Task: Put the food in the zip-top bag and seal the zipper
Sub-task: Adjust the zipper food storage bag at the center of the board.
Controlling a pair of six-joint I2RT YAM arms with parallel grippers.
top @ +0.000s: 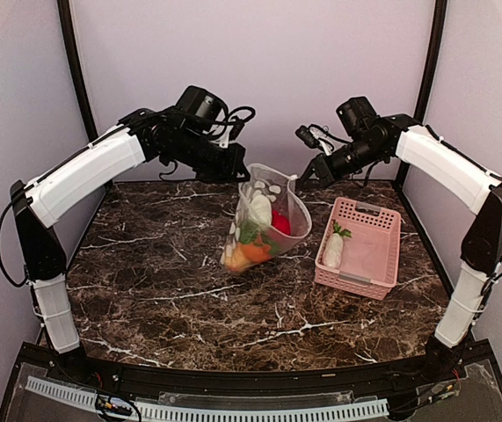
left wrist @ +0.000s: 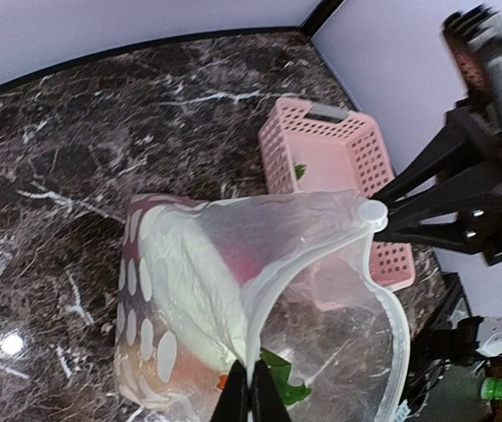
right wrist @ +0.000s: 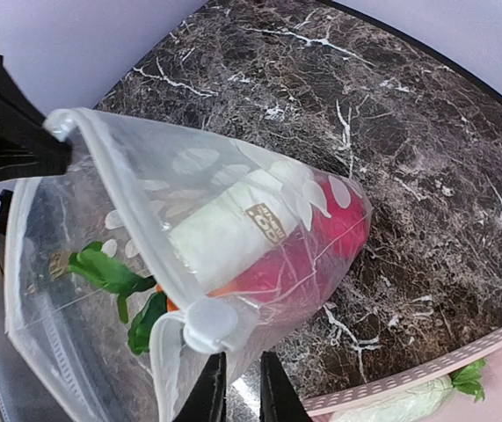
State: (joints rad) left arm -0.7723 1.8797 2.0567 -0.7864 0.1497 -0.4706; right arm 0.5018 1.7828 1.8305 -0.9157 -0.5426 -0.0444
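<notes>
The zip-top bag (top: pixel 268 230) hangs over the table between my two grippers, its mouth open. Inside it are a white radish (top: pixel 260 208), a red ball (top: pixel 280 221) and an orange piece (top: pixel 255 251). My left gripper (top: pixel 244 175) is shut on the bag's zipper edge (left wrist: pixel 272 268), as the left wrist view (left wrist: pixel 252 397) shows. My right gripper (top: pixel 301 178) is opening at the bag's corner just below a white slider (right wrist: pixel 208 323), as the right wrist view (right wrist: pixel 235 389) shows. The second radish (top: pixel 331 251) lies in the pink basket (top: pixel 382 216).
The pink basket stands on the marble table at the right, close to the bag. It also shows in the left wrist view (left wrist: pixel 321 141) and the right wrist view (right wrist: pixel 470 365). Walls close the back and both sides.
</notes>
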